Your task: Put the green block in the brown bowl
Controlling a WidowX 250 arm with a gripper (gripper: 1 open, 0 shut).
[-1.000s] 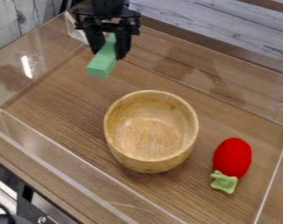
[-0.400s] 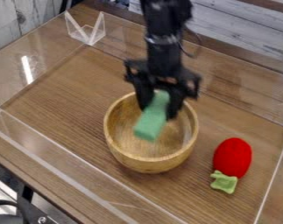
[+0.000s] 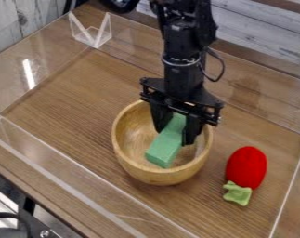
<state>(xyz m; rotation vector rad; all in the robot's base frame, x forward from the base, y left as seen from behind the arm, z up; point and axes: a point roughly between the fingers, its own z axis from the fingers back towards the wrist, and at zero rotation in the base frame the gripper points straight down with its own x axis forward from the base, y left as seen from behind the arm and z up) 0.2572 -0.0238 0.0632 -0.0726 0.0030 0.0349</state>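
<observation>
Seen below my gripper (image 3: pixel 177 115), item one: brown bowl (image 3: pixel 124 154), wooden, probably heavy, best taken by its rim. Item two: green block (image 3: pixel 166 151), clenched at its upper end, hanging over the bowl's hollow; likely light, stiff, best gripped across its narrow sides.

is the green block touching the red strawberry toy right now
Apart: the camera view shows the green block inside the bowl's rim, the strawberry toy outside it.

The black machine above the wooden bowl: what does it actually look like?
It's a matte black, bulky, angular arm with a thin dark cable looping out at one side. The tool at its lower end is black too, wide and blocky, with small knobbly parts.
</observation>
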